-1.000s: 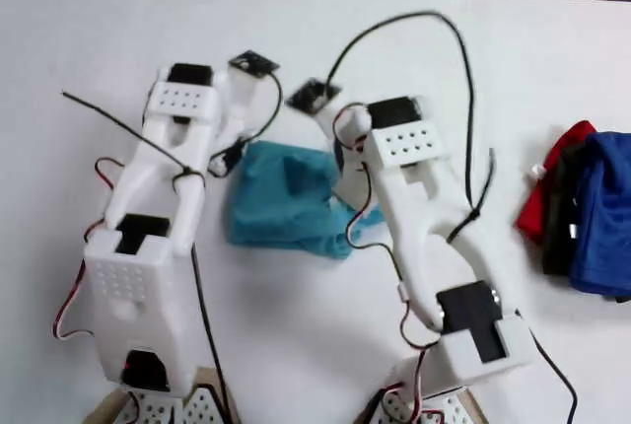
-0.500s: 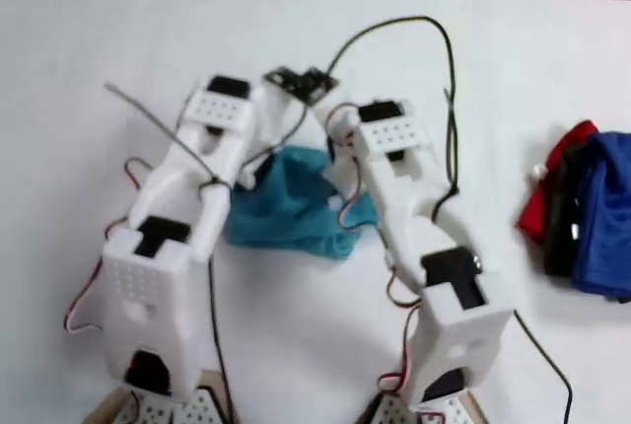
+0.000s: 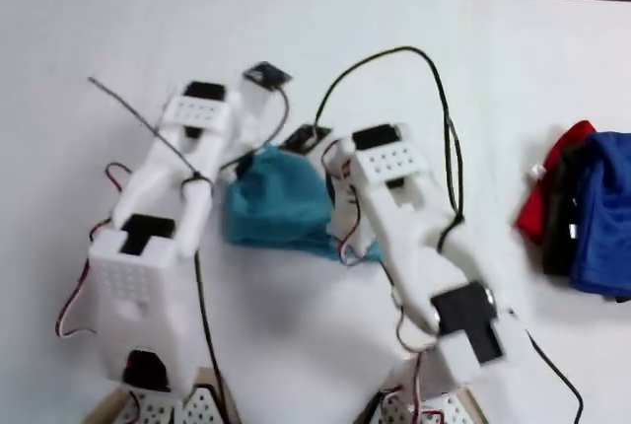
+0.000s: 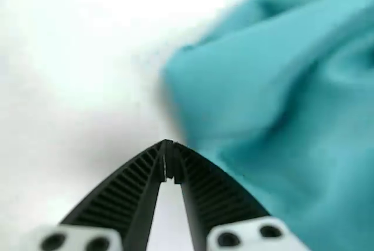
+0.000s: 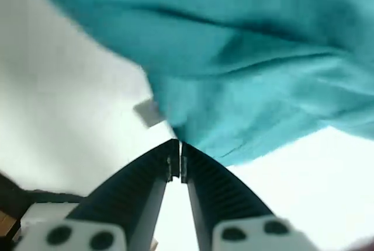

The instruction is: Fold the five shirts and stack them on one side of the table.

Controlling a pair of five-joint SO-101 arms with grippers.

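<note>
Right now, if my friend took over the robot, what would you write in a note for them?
Left gripper: shut, holding nothing, its tip beside the teal shirt.
Right gripper: shut, its tip against the teal shirt's edge; I cannot tell if any cloth is pinched.
Things: the teal shirt lies bunched on the table between the two arms. A pile of red, black and blue shirts sits at the table's edge on the right arm's side.
Done: those three are stacked at the side.
Left: fold the teal shirt flat and add it to the pile.
</note>
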